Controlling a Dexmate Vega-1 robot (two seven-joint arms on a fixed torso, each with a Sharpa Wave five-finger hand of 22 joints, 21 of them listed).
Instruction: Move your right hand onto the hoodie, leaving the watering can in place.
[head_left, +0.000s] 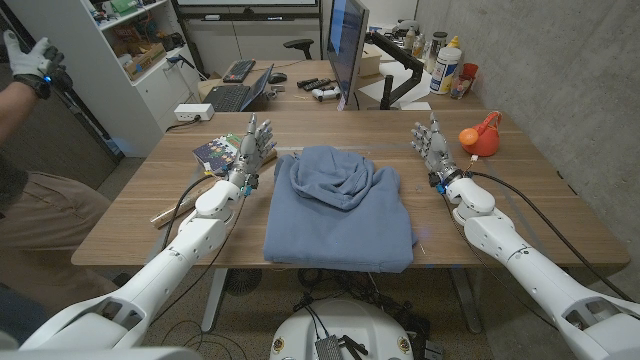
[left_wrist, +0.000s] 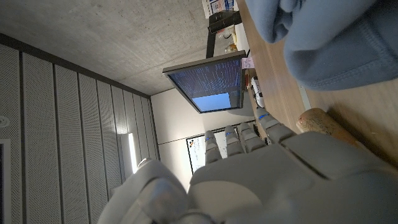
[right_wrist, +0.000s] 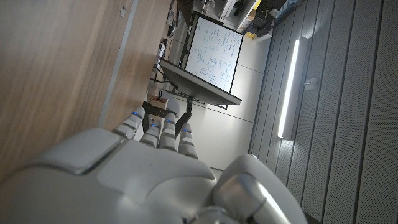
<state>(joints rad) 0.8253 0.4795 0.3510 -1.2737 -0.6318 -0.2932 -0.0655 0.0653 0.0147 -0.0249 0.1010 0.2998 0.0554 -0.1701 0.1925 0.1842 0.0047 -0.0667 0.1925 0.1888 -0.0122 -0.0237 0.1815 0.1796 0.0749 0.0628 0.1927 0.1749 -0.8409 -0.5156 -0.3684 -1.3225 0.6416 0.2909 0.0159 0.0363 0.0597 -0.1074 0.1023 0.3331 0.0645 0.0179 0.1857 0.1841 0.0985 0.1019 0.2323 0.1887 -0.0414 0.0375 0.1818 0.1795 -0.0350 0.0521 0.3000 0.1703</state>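
Hoodie (head_left: 338, 208): blue, folded, lying at the middle of the wooden table (head_left: 520, 205), hood toward the far edge. Right hand (head_left: 432, 145): standing over the table to the right of the hoodie, apart from it, fingers extended and slightly spread, holding nothing. In the right wrist view the right hand (right_wrist: 143, 168) shows its back, fingers straight and close together. Watering can (head_left: 481, 135): orange, upright on the table just beyond and to the right of the right hand, not touched. Left hand (head_left: 253, 145): raised at the hoodie's left edge, fingers extended, empty. A printed booklet (head_left: 214, 152) lies beside it. A monitor (head_left: 346, 45) stands behind the table.
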